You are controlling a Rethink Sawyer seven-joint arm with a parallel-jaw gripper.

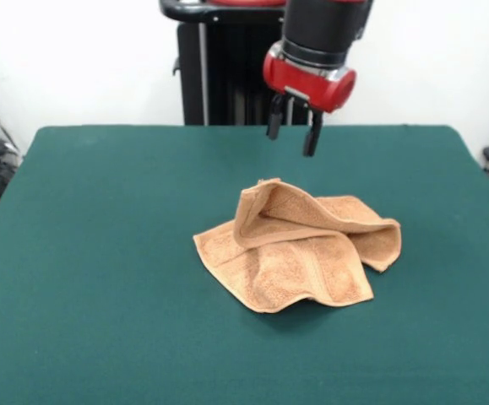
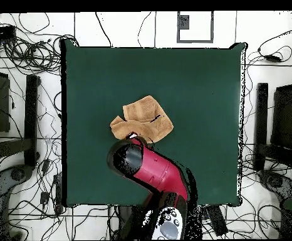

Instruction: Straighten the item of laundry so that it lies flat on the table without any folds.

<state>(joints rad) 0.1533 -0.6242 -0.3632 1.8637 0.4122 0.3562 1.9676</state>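
Towel (image 1: 299, 257) sits crumpled about mid-desk (image 1: 100, 253), a touch toward the robot side, folded over itself: one flap doubled back across the top, a flatter layer spread under it toward the camera in the front view. The jaws (image 1: 293, 133) hang in the air, apart, nothing between them, well above the cloth. Key relation, front view: towel lies at about 6 o'clock from the jaws, below and nearer the camera, so the approach is mostly a straight drop with a small shift forward. In the overhead view the arm's end (image 2: 128, 157) covers the towel's (image 2: 142, 119) robot-side edge, cloth running off toward 1 o'clock from it. Long axis of the heap runs roughly 9 to 3 in the front view, folded ridge along the back. Judgement: nearest grab point is the raised folded-over edge at the towel's back-left, right under the jaws; pulling that flap back would open the fold. Not flat yet, task clearly unfinished.
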